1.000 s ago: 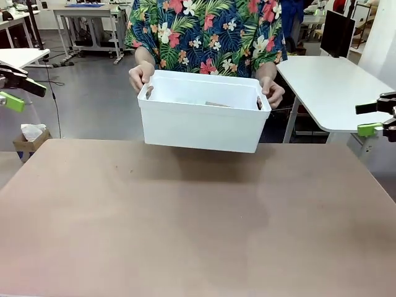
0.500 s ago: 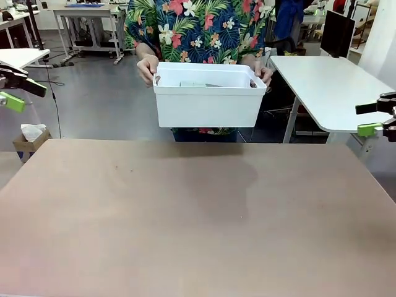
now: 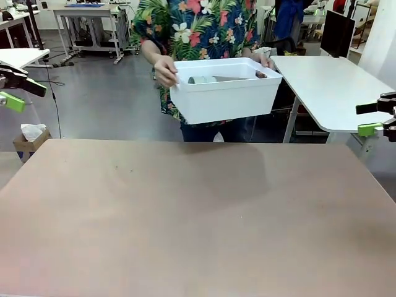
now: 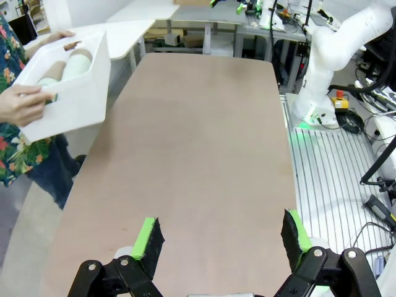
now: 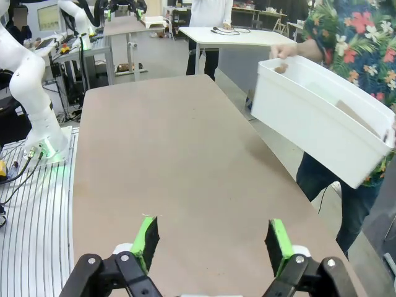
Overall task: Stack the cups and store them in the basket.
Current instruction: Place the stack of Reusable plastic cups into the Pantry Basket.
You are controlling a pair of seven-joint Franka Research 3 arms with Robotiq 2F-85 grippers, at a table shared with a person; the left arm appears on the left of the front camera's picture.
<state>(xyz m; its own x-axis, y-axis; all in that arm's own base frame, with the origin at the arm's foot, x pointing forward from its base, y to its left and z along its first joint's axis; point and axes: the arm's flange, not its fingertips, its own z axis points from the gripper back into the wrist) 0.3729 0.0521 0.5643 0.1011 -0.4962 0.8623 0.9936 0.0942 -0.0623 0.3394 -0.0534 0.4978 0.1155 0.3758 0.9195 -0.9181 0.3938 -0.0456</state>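
Observation:
The person standing at the table's far side holds the white basket (image 3: 226,99) in both hands, in the air and tilted. Cups lie inside it: two pale mint ones with tan ends. The left wrist view shows the basket (image 4: 74,102) at the upper left with the two mint cups in it. The basket (image 5: 315,120) is also at the right of the right wrist view. My left gripper (image 3: 15,93) (image 4: 223,238) and right gripper (image 3: 375,117) (image 5: 213,241) stand open at the table's sides, far from the basket and holding nothing.
The brown table top (image 3: 198,216) lies bare between the arms. A white side table (image 3: 334,86) stands behind at the right. A small cardboard box (image 3: 28,139) sits on the floor at the left. Each wrist view shows the other arm's white base (image 4: 334,55) (image 5: 31,93).
The person has lifted the basket from just above the table's far edge, carried it up and to the right, and tilted it. Neither arm has moved.

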